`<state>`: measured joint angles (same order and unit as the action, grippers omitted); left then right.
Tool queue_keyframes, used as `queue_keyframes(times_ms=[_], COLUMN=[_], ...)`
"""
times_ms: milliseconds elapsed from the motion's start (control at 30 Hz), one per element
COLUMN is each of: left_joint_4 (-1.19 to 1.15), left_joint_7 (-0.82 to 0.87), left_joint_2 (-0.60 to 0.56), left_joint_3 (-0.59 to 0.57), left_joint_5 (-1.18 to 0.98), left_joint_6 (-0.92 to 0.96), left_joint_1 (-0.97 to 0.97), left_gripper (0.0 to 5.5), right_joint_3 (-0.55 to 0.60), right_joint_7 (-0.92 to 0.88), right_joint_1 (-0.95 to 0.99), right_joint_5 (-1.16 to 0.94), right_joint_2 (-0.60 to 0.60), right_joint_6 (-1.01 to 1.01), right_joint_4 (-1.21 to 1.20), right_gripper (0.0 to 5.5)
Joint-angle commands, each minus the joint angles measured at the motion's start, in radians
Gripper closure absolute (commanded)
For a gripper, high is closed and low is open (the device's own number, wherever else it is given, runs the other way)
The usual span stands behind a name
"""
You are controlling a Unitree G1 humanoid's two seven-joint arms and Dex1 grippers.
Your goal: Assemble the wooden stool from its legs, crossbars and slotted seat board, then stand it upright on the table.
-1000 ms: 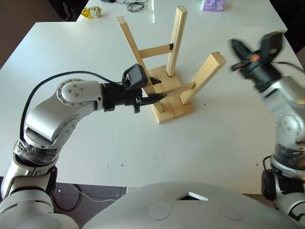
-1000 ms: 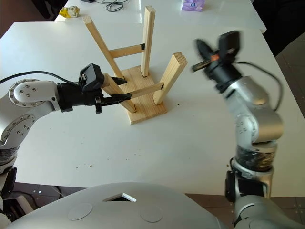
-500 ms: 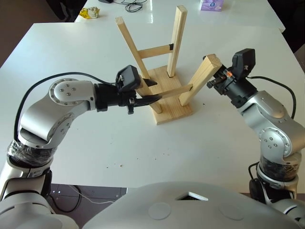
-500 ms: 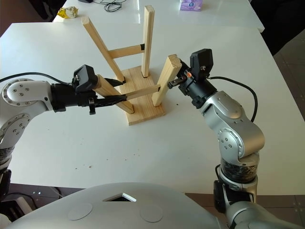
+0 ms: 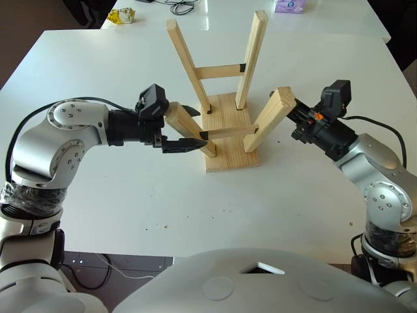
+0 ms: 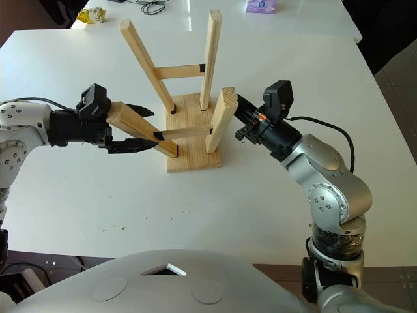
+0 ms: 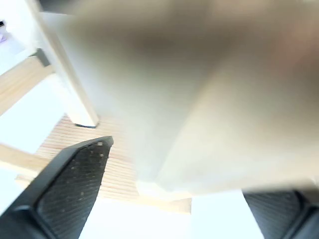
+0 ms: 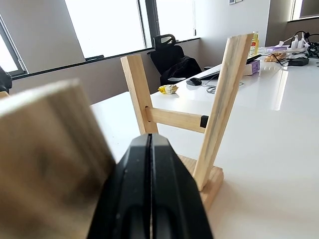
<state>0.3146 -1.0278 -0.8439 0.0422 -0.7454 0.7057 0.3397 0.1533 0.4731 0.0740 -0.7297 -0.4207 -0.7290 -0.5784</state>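
The wooden stool lies upside down, its slotted seat board (image 5: 228, 156) flat on the white table (image 5: 98, 189) and its legs pointing up. Crossbars (image 5: 218, 70) join the legs. My left gripper (image 5: 195, 128) is open, one finger on each side of the tilted near-left leg (image 5: 174, 119); in the left wrist view that leg (image 7: 209, 99) passes between the pads (image 7: 75, 184). My right gripper (image 5: 294, 109) is shut with nothing in it, its tips against the top end of the near-right leg (image 5: 268, 120). The right wrist view shows its closed fingers (image 8: 150, 164) beside that leg's end (image 8: 50, 159).
A yellow wrapper (image 5: 124, 15) lies at the left edge of the table behind. A purple box (image 5: 290, 6) and cables (image 5: 186, 6) sit on the table behind. Open tabletop stretches in front of the stool to the near edge.
My right arm came down from mid-air to the near-right leg's top. The left gripper slid back left along its leg and spread wider. The stool turned and shifted a little.
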Motion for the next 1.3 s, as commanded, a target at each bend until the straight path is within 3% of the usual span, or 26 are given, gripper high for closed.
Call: queue_keyframes(times_ms=[33,133,267,367,467,533,700,867,1100,1300], left_joint_4=[0.021,0.049,0.093,0.153,0.202,0.233,0.353,0.486,0.475,0.378], left_joint_7=[0.078,0.121,0.205,0.330,0.553,0.705,0.988,1.187,1.177,1.133], left_joint_2=[0.055,0.074,0.088,0.106,0.157,0.210,0.359,0.489,0.491,0.509], left_joint_3=[-0.106,-0.193,-0.362,-0.533,-0.618,-0.602,-0.408,-0.259,-0.160,-0.113], left_joint_5=[-0.086,-0.154,-0.257,-0.418,-0.552,-0.583,-0.488,-0.530,-0.452,-0.330], left_joint_6=[0.049,0.070,0.083,0.110,0.070,0.019,-0.038,-0.070,-0.072,-0.089], left_joint_1=[0.019,-0.001,-0.068,-0.126,-0.098,-0.034,0.042,0.015,-0.034,-0.055], left_gripper=[1.03,1.03,1.03,1.03,1.45,1.76,2.42,3.14,4.24,5.21], right_joint_3=[0.015,0.039,0.160,0.263,0.301,0.262,0.045,-0.020,-0.012,-0.110], right_joint_7=[0.056,0.095,0.097,0.074,-0.005,-0.067,-0.173,-0.171,-0.152,-0.092], right_joint_1=[0.031,0.038,0.043,0.061,0.147,0.216,0.278,0.273,0.373,0.362], right_joint_5=[0.017,0.011,-0.075,-0.206,-0.368,-0.414,-0.401,-0.426,-0.417,-0.272], right_joint_2=[-0.049,-0.076,-0.100,-0.121,-0.135,-0.129,-0.061,-0.076,-0.076,-0.053], right_joint_6=[0.042,0.066,0.068,0.038,0.011,0.000,-0.027,-0.051,-0.019,0.024], right_joint_4=[0.065,0.093,0.081,0.039,0.005,-0.021,-0.112,-0.105,-0.005,0.047], right_gripper=[5.50,5.50,5.50,5.50,5.50,5.50,5.50,5.50,5.50,5.50])
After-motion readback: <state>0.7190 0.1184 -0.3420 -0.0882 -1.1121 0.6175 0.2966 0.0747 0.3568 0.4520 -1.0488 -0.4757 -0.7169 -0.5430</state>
